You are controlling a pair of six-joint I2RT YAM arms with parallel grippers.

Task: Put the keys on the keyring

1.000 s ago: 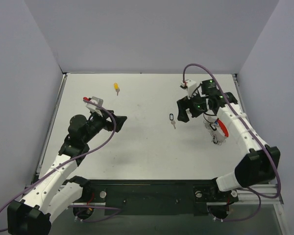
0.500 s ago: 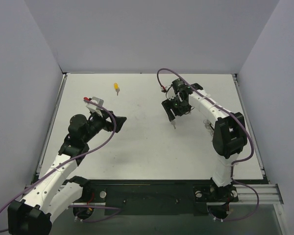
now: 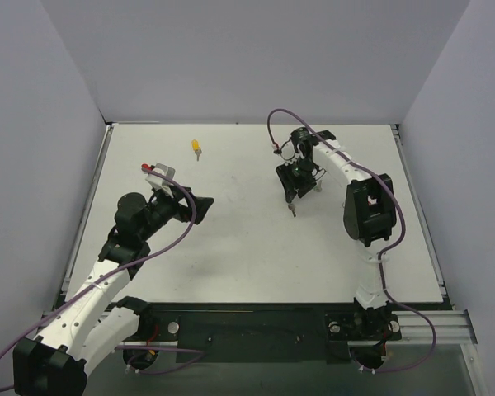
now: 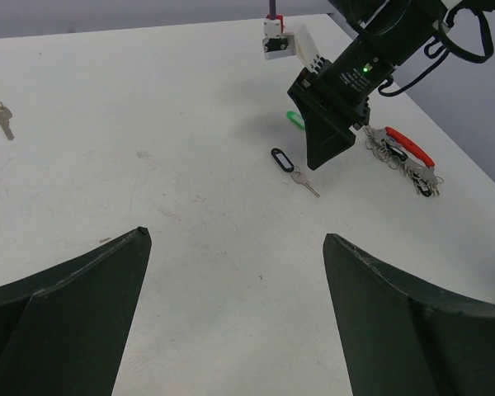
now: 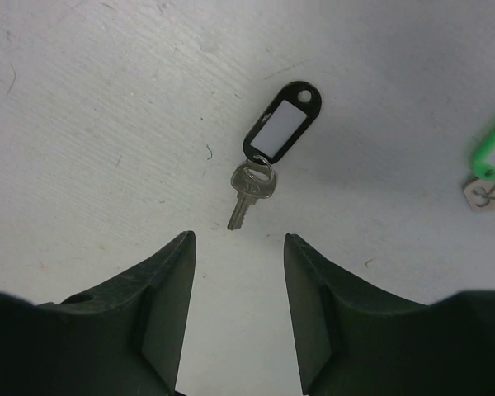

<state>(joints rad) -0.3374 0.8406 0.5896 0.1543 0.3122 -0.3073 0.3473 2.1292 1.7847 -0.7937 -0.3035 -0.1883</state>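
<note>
The black-headed key [image 5: 280, 130], with its silver blade [image 5: 249, 194], lies flat on the white table just ahead of my right gripper [image 5: 235, 247], which is open and empty. In the top view only the blade [image 3: 292, 210] shows below the right gripper [image 3: 294, 195]. The green-headed key [image 4: 295, 120] lies beside it, at the right edge of the right wrist view [image 5: 493, 157]. The yellow-headed key [image 3: 196, 147] lies far back left. The keyring [image 4: 403, 151], with its red tag, lies right of the right gripper; the right arm hides it in the top view. My left gripper [image 3: 203, 200] is open, empty and well to the left.
The white table [image 3: 231, 247] is walled by grey panels at the back and sides. The right arm's elbow [image 3: 367, 210] hangs over the right half. A black rail [image 3: 247, 326] runs along the near edge.
My right arm has come down over the black key, with its fingers now pointing at it. The left arm has not moved.
</note>
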